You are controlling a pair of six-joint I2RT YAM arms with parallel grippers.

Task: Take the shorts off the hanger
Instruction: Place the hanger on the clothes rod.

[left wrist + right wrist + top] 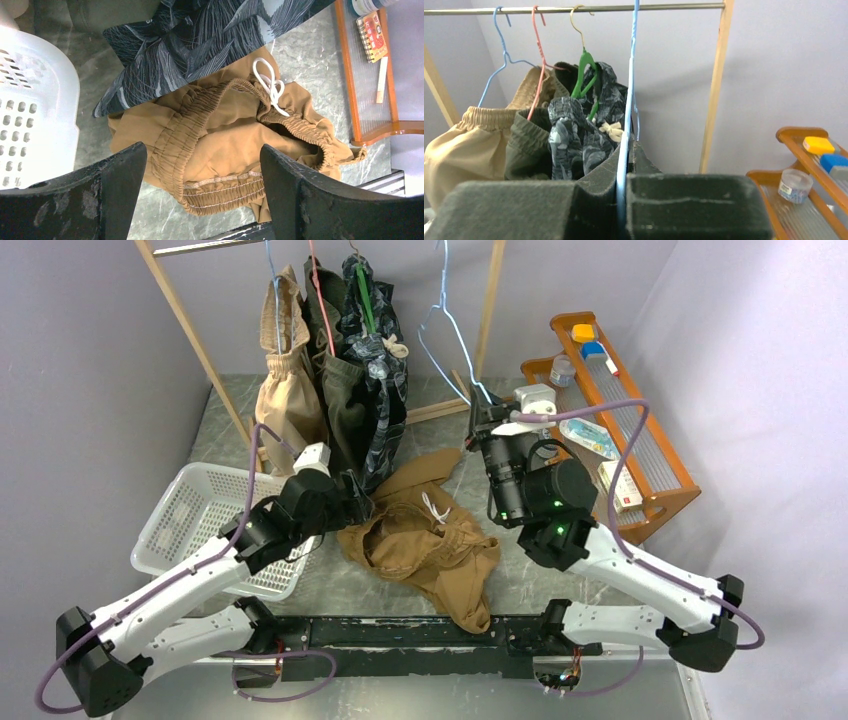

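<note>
Tan shorts [425, 540] lay crumpled on table [340, 590], centre of top view, waist gaping, white drawstring showing. L claw [355, 502] hung over their left edge, released, fingers [120, 172] wide apart w/ the gathered waistband seen between them, gripping nothing. R claw [621, 210] was clenched on blue wire hanger [625, 150], upper centre-right of top view; hanger's hook was off the rail [574, 8]. Three more pairs hung upper left, packed side by side: beige shorts [285, 390], olive shorts [340, 405], dark patterned shorts [378, 390]. White basket [185, 515] sat lower left, touching L arm. Orange rack [650, 455] at right.
</note>
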